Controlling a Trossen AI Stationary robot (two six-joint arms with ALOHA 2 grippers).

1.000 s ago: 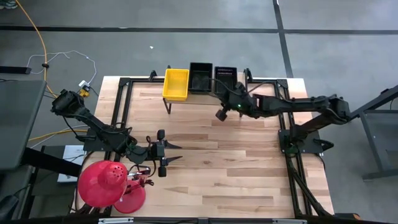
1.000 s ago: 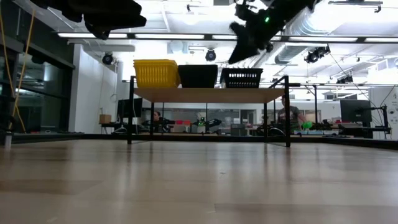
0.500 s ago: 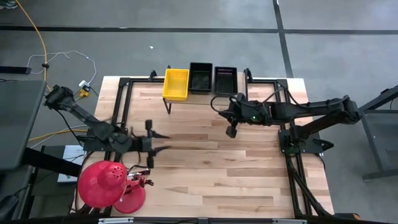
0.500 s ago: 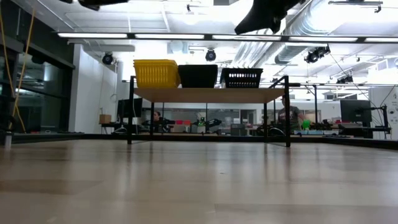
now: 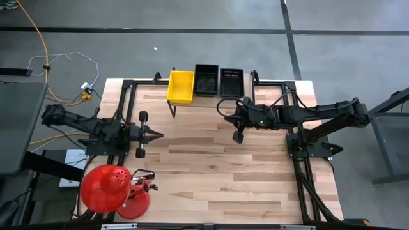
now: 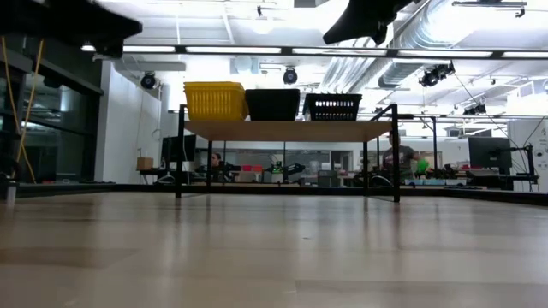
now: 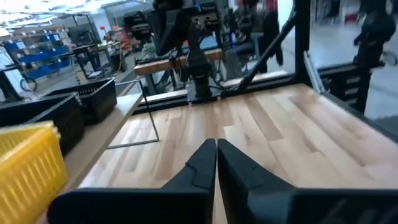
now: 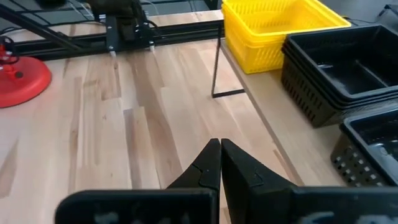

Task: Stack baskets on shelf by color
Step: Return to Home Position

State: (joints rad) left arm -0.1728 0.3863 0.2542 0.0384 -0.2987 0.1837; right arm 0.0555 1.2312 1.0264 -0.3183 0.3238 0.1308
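**Baskets (image 5: 206, 80) on shelf (image 6: 282, 130) — sorted, arms to retire**

Item: three lots side by side on the shelf, which stands at the far edge of the table (image 5: 211, 185).
- Yellow stack (image 5: 180, 85): at the end toward the left arm.
- Black stack (image 5: 206, 79): in the middle.
- Black basket (image 5: 231, 82): at the end toward the right arm.

Colours are not mixed, and no basket shows loose on the table.

Left gripper (image 7: 216, 142): fingers pressed together with nothing between them. It hangs over the table's left side, well apart from the shelf. A red dome (image 5: 105, 188) stands near that arm, toward the table's front corner.

Right gripper (image 8: 220, 142): fingers likewise pressed together and empty. It is raised above the table, near the shelf's right end but not touching it.

Handling note, as judgement: the sorting looks finished, so the step in hand is a clean retreat.
- Draw the right arm back and away from the shelf before folding it — a sideways swing could clip the black basket.
- Fold the left arm without sweeping over the red dome.
- No need to open the fingers, since nothing is held.
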